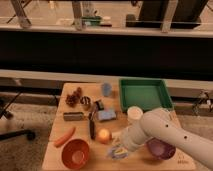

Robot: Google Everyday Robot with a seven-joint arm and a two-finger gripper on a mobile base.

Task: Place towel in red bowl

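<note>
Towel hangs crumpled above the front edge of the bench, right of the red bowl, my pincer gripping it; I judge I've lifted it, now carrying it left.

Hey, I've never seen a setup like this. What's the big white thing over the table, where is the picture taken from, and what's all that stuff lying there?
The big white shape is a robot arm, part of a wheeled robot. At its end sits the gripper, its two-fingered hand, holding a crumpled pale towel above the front edge of the wooden table. There is only one camera, looking down on the table from above. At the front left stands the red bowl, where the towel should go. Also there are a carrot, an orange ball, a purple bowl, a white cup and a green tray.
</note>
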